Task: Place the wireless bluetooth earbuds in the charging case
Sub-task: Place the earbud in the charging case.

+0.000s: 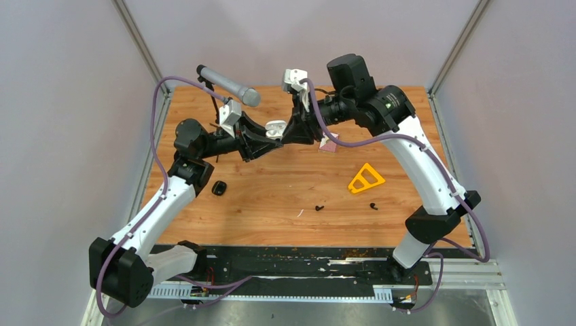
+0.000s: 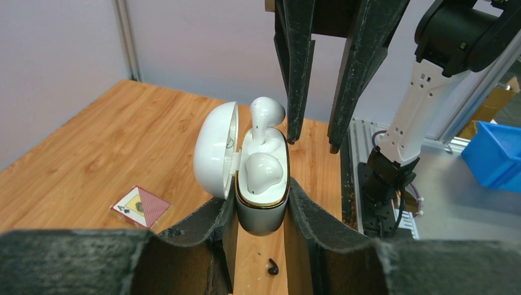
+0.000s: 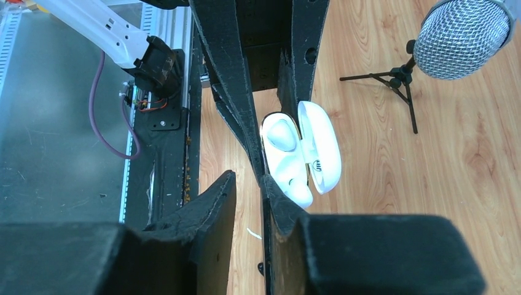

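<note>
Left hand (image 2: 260,200): clenched on open case (image 2: 262,220).
Right hand (image 2: 314,142): released, at 3 o'clock of raised earbud (image 2: 266,114).
Second earbud (image 2: 263,173): seated in case.

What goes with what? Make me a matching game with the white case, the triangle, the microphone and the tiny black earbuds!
Things
1. white case
2. triangle
3. microphone
4. black earbuds

Matches
A. yellow
B. two of them, lying near the front edge of the table
C. gripped in the left claw, lid open
D. propped up at the back left

Pairs: 1-C, 2-A, 3-D, 4-B
</note>
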`<state>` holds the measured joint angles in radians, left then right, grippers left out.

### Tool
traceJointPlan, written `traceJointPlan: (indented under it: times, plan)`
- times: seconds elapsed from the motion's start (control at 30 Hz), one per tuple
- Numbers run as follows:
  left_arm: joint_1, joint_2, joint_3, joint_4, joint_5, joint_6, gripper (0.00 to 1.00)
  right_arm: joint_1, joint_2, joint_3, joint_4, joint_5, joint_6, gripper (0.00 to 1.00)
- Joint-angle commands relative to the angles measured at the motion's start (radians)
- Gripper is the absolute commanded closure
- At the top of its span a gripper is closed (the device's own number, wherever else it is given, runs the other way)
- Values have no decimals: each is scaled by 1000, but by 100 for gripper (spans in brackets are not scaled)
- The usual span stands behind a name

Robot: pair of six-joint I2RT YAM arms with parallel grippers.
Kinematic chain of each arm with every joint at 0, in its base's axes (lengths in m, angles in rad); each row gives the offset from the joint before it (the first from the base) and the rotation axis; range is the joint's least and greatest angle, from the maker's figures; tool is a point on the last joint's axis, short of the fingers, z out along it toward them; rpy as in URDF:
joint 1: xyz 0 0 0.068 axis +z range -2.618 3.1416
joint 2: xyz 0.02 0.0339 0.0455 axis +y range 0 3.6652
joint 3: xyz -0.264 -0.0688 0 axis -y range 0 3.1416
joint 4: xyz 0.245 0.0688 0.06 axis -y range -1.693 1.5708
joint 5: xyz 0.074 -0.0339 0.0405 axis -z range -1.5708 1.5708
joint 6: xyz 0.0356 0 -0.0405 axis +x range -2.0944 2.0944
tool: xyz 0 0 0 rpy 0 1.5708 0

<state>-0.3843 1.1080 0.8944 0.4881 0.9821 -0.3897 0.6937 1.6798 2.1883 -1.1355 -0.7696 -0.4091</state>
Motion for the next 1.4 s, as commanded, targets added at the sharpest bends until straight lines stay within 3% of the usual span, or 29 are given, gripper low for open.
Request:
traceJointPlan:
  times: [0.0,0.17,0.33,0.63,0.97,1.37]
  plan:
    - [-2,-3,-2,21,13,18,100,2,-9,69,25,-30,-35,79]
    - [-2,6,-6,68,86,-8,100,-17,-84,75,19,-40,-143,68]
    - [-2,9,-7,83,165,-4,100,-16,-123,31,-81,30,-412,61]
    - [-2,-1,-25,90,188,-6,100,111,-186,-69,-115,215,-760,56]
    - [-2,-9,-22,40,214,38,100,190,-184,-148,-72,324,-920,55]
    - [-3,-10,-13,-3,228,85,100,198,-158,-152,-71,334,-963,65]
